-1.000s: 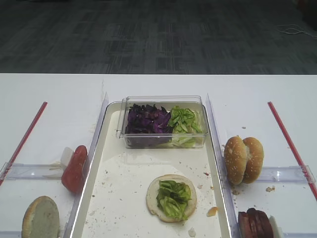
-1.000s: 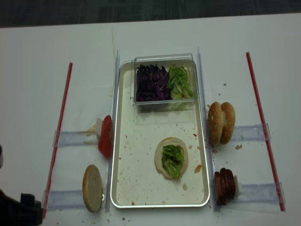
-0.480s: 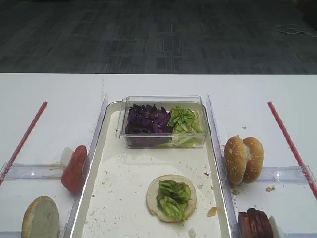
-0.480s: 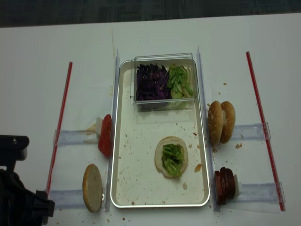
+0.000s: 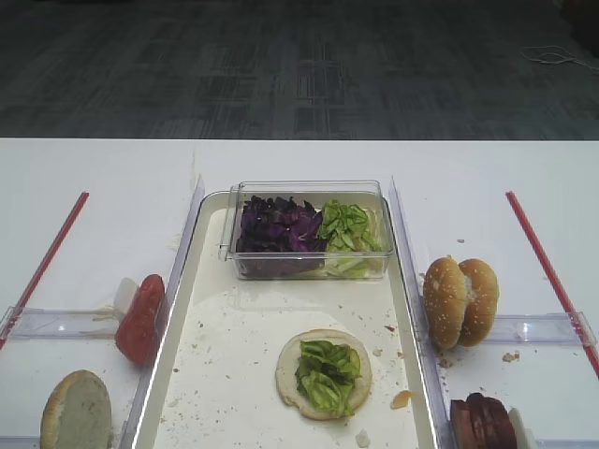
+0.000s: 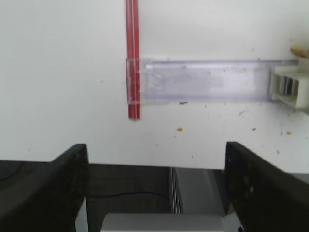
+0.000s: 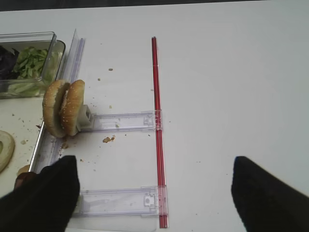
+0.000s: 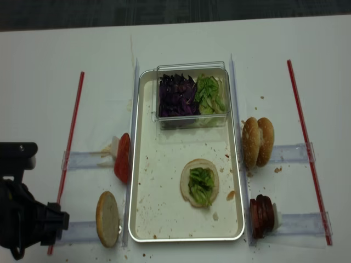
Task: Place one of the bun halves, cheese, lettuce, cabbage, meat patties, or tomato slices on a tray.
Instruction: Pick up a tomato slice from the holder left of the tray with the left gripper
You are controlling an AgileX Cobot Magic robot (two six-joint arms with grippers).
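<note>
While your left gripper (image 6: 154, 188) hangs wide apart, empty, the tomato slices (image 8: 123, 158) lie well ahead-right. You have four bun halves (image 8: 258, 142), one lettuce-topped on the tray (image 8: 164, 219).

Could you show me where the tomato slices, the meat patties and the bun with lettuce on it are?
tomato slices (image 8: 123, 158), realsense overhead view, on the red outer face.
meat patties (image 8: 262, 215), realsense overhead view, on the middle disc's edge.
bun with lettuce (image 5: 289, 367), front overhead view, on the bare bread rim.

White table (image 8: 49, 60). Red strips (image 8: 70, 143) left and right (image 8: 305, 139). Clear plastic holders (image 7: 123, 122) crossing strips. Clear plastic box (image 5: 310, 190) at far end. Crumbs (image 7: 108, 139) scattered. Dark carpet (image 5: 299, 65) beyond.
</note>
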